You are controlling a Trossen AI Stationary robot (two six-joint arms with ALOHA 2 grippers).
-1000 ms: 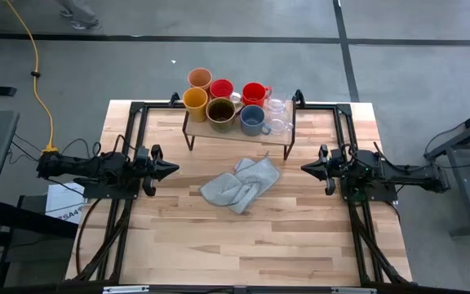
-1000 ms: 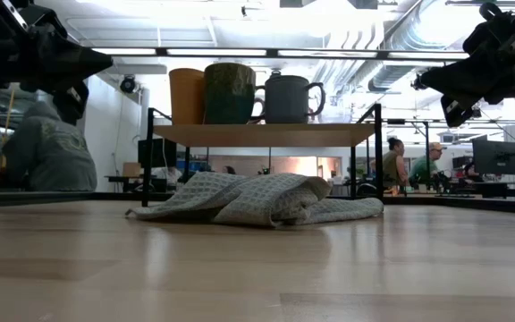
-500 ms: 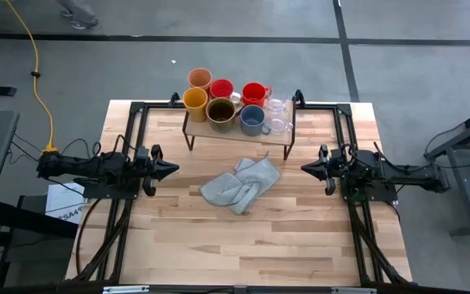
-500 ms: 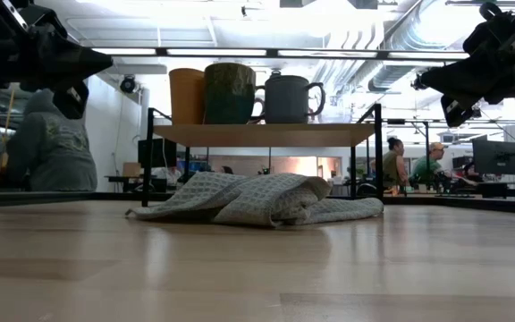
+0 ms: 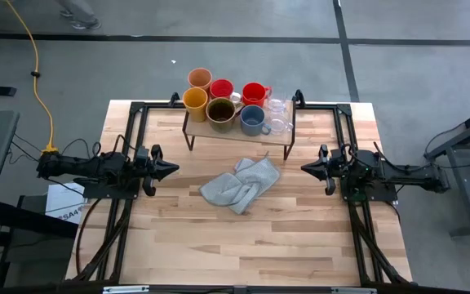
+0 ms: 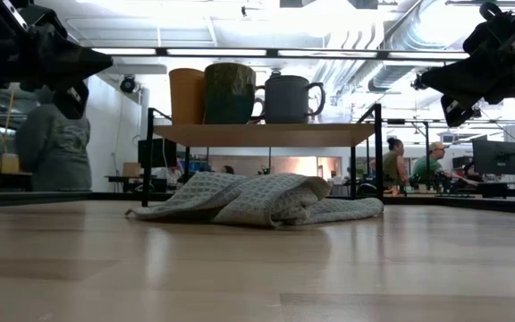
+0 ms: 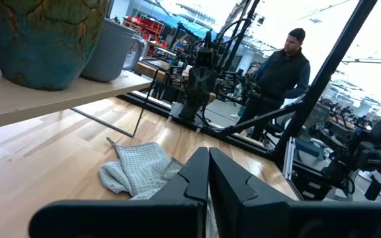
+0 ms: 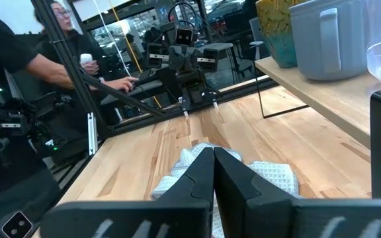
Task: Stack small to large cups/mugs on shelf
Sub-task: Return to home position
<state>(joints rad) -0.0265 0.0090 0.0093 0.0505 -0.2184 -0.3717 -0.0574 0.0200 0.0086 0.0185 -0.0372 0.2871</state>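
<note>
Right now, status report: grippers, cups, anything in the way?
Shut, empty: left gripper, right gripper, parked wide. Eight cups on shelf. Loose cloth before shelf, blocking nothing.

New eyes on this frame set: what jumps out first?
A cluster of colourful mugs and clear cups crowds the shelf at the far edge of the table. A crumpled grey cloth lies mid-table in front of it. The left gripper and right gripper, both shut, hover at opposite sides, pointing inward at each other.
</note>
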